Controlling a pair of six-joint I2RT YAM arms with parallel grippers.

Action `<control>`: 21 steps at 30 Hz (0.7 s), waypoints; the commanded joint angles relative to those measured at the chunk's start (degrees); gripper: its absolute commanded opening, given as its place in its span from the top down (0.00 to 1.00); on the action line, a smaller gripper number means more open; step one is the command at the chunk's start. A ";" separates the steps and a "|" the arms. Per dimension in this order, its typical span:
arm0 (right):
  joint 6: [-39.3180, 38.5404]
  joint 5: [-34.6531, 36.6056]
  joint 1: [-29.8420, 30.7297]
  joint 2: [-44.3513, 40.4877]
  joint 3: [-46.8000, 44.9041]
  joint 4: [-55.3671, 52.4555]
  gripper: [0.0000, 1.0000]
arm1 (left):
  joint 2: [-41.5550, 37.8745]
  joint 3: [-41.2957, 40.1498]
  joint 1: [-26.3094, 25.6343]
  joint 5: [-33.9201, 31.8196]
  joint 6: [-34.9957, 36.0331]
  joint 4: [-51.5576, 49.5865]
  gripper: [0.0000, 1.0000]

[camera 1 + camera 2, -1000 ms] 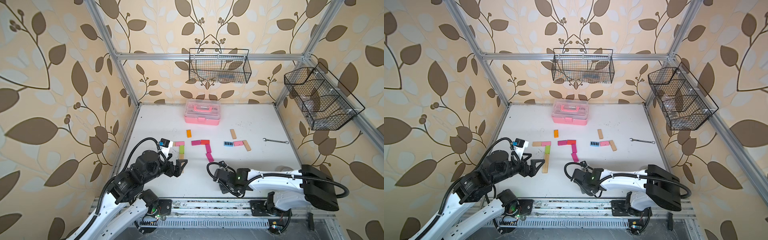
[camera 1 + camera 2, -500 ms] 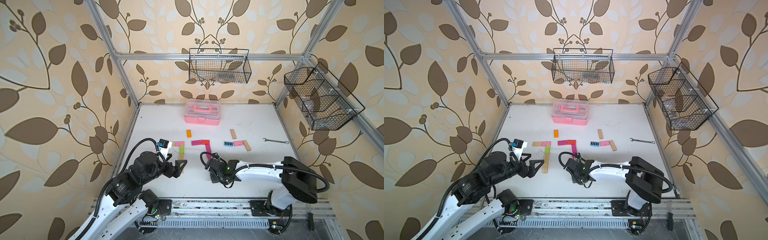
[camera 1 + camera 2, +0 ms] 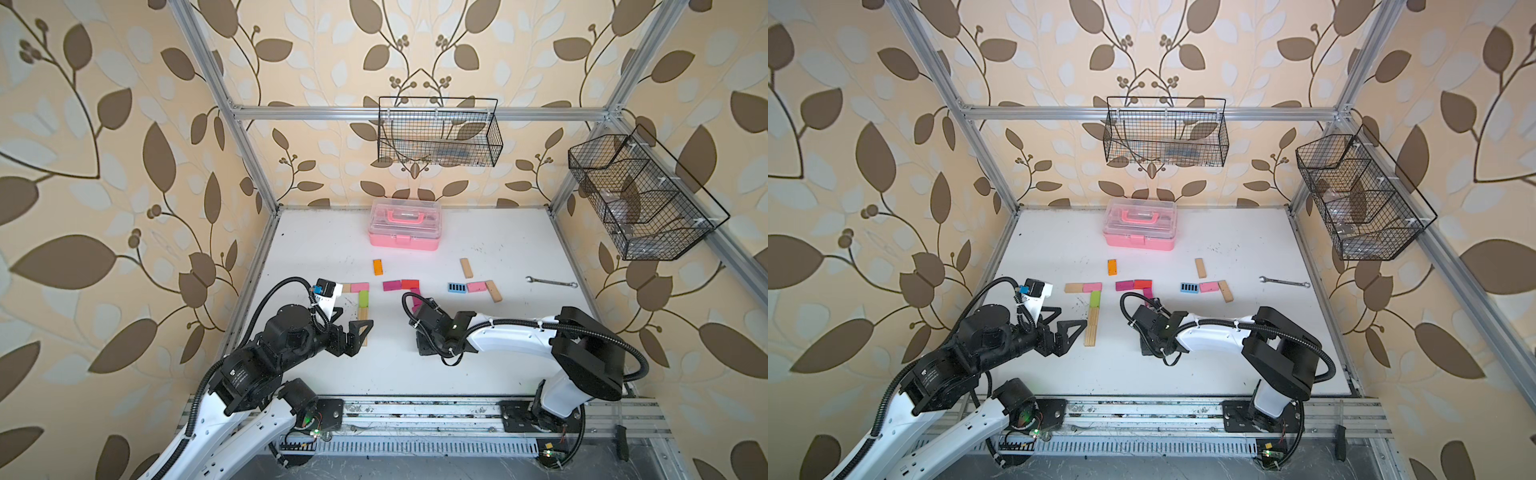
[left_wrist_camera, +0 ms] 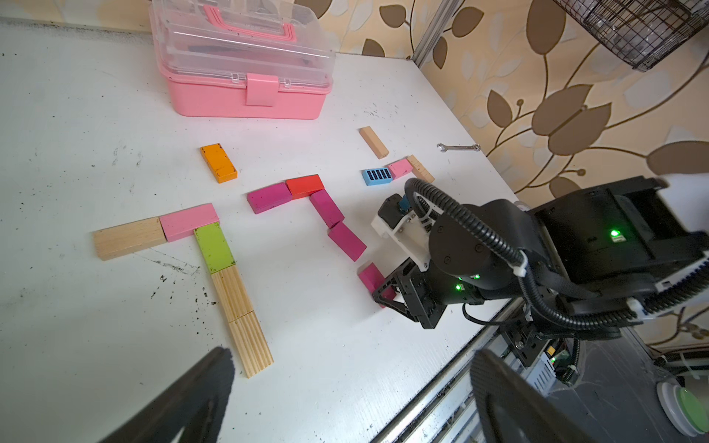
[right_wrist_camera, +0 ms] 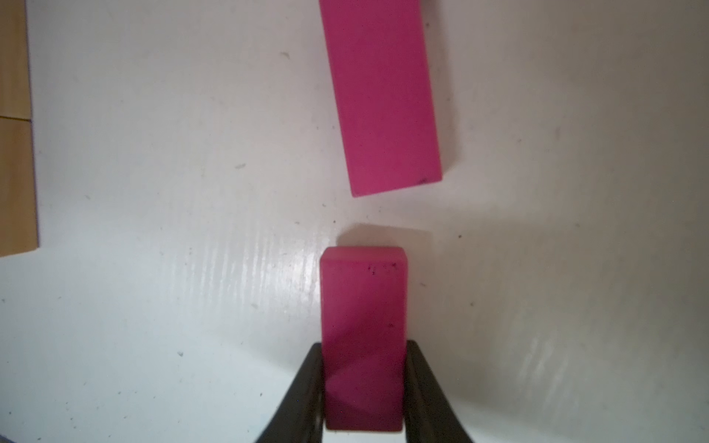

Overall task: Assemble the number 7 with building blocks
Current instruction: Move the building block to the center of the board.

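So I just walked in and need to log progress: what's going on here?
The right gripper is shut on a magenta block, holding it just short of the stem of the middle 7, with a gap between them. The left gripper hangs open and empty near the left 7, which looks complete.

Both top views: high, frontal, sharing the whole white tabletop (image 3: pixel 498 232). Left wrist view: oblique across it. Right wrist view: close, facing down onto it.
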 commanded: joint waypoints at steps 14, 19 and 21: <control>-1.58 -2.87 -2.95 -7.04 -3.46 2.51 0.45 | 6.58 -0.51 0.16 1.18 -1.55 3.54 0.01; -6.83 -5.97 -10.20 -13.93 -8.26 4.71 0.43 | 15.45 0.72 0.17 0.80 -2.52 4.44 0.01; -10.95 -8.15 -13.92 -15.58 -8.91 5.49 0.44 | 18.53 -0.11 0.03 1.22 -3.76 7.58 0.01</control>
